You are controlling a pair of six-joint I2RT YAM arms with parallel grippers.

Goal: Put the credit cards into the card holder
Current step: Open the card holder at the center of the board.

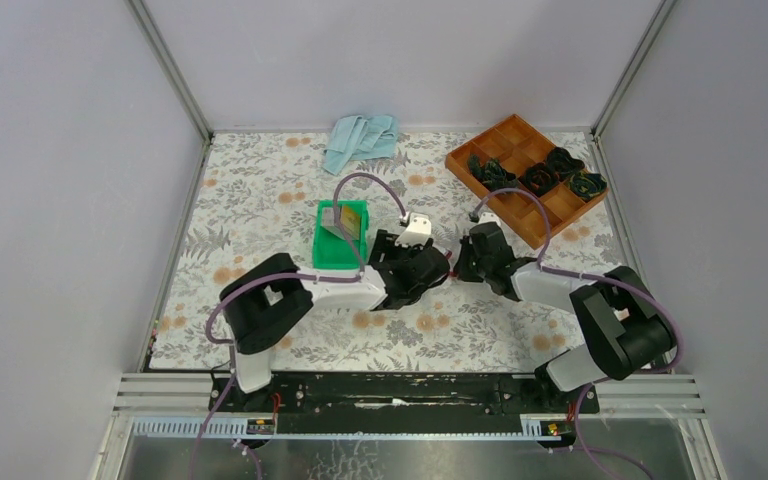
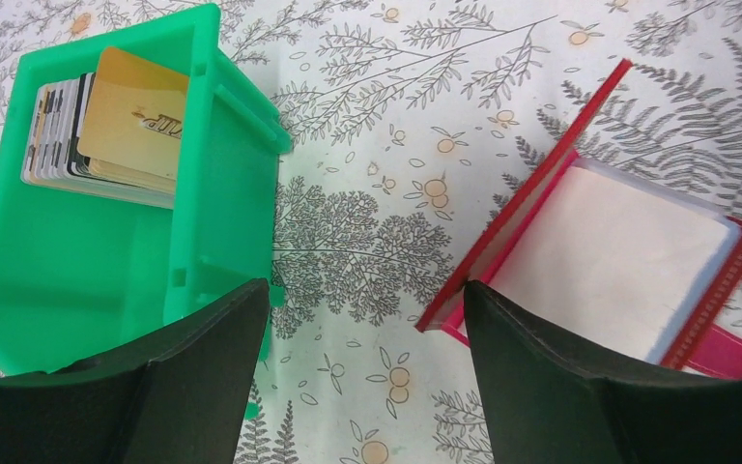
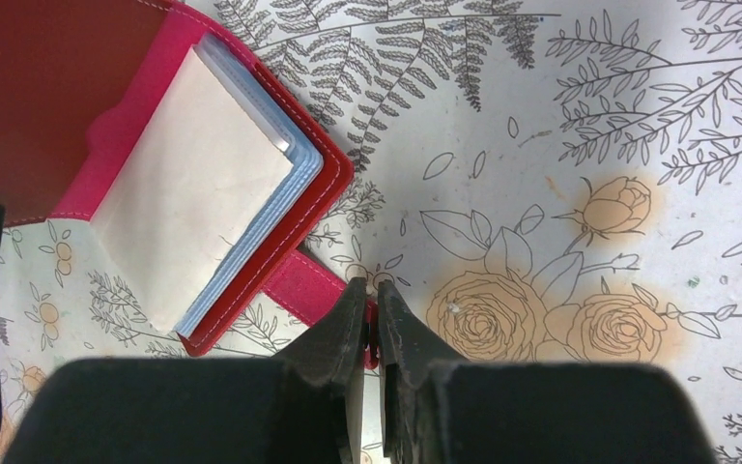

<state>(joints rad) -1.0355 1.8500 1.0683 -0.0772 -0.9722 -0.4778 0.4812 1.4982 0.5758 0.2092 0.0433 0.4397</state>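
Observation:
The card holder [image 3: 203, 184] lies open on the floral tablecloth, its pale sleeves up inside a red border. My right gripper [image 3: 371, 290] is shut on its red snap tab [image 3: 299, 282]. The credit cards [image 2: 106, 130] stand as a stack in a green bin [image 2: 97, 290], a gold one [image 2: 147, 111] in front. My left gripper [image 2: 367, 290] hangs open over bare cloth between the bin and the card holder [image 2: 628, 261], with nothing between its fingers. From above, both grippers meet at the table's middle, the left gripper [image 1: 415, 265] just right of the bin [image 1: 332, 255].
An orange compartment tray [image 1: 520, 135] holding dark items stands at the back right. A light blue cloth [image 1: 360, 140] lies at the back centre. Grey walls enclose the table on three sides.

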